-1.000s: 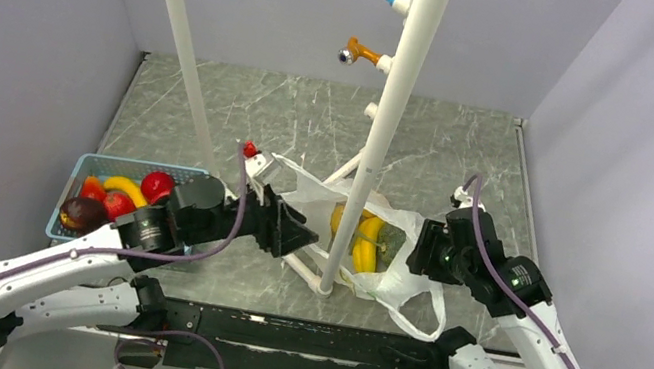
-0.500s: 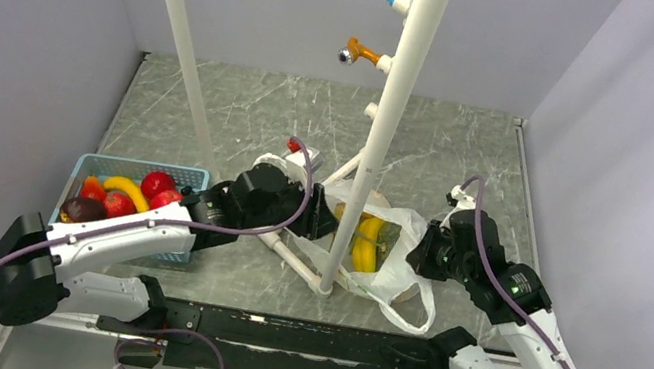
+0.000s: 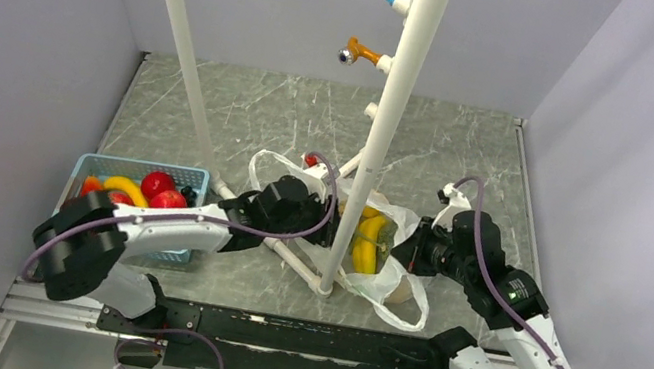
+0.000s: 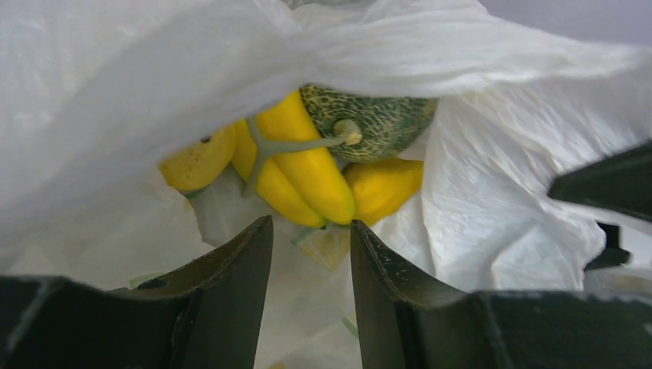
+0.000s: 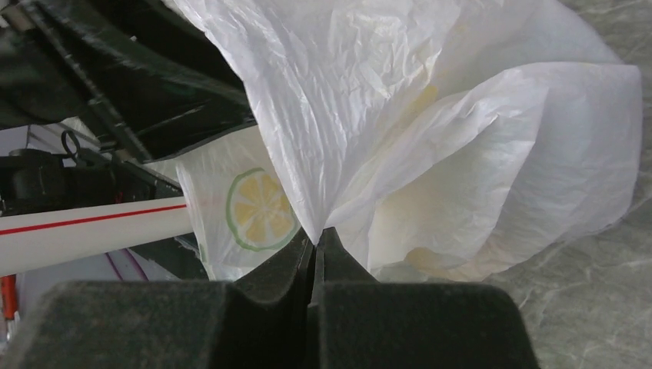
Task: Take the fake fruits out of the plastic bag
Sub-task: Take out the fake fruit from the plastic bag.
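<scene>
The plastic bag (image 3: 393, 275) lies crumpled at the foot of the white upright pole, its mouth facing left. Inside it are fake fruits: a bunch of yellow bananas (image 4: 304, 165), a netted green melon (image 4: 369, 119) and another yellow piece (image 4: 198, 157). My left gripper (image 4: 311, 224) is inside the bag's mouth, open, its fingertips just short of the banana tips with nothing between them. My right gripper (image 5: 317, 234) is shut on a pinched fold of the plastic bag (image 5: 430, 138) on its right side. From above, the bananas (image 3: 367, 243) show through the bag's open mouth.
A light-blue basket (image 3: 91, 165) at the left holds red apples (image 3: 157, 185) and a banana (image 3: 125, 188). A white upright pole (image 3: 377, 143) stands right at the bag, and a slanted pole (image 3: 178, 26) rises to the left. A floor pipe (image 3: 297, 263) runs under my left arm.
My left arm has swung right, from beside the basket into the bag's mouth, with its jaws narrowing. My right gripper has shut on the bag's edge and lifted it slightly.
</scene>
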You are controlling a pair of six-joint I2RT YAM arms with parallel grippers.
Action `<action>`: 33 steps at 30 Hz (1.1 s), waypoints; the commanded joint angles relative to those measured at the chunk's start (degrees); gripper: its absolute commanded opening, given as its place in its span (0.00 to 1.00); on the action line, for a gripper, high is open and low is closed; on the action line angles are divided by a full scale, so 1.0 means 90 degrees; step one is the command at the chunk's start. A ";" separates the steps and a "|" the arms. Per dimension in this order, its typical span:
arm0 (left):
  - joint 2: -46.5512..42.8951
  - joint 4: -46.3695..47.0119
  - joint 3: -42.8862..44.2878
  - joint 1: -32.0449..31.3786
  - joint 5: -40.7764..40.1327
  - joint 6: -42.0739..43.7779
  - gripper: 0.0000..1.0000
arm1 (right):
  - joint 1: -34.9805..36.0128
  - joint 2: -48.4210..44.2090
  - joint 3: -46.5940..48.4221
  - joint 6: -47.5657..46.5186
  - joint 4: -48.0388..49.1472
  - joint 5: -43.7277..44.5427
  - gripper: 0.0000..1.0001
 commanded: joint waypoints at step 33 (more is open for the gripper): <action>0.2666 0.2774 0.0840 -0.0025 -0.1063 0.0113 0.36 | -0.0002 -0.0217 -0.0454 0.0000 0.0361 -0.0377 0.00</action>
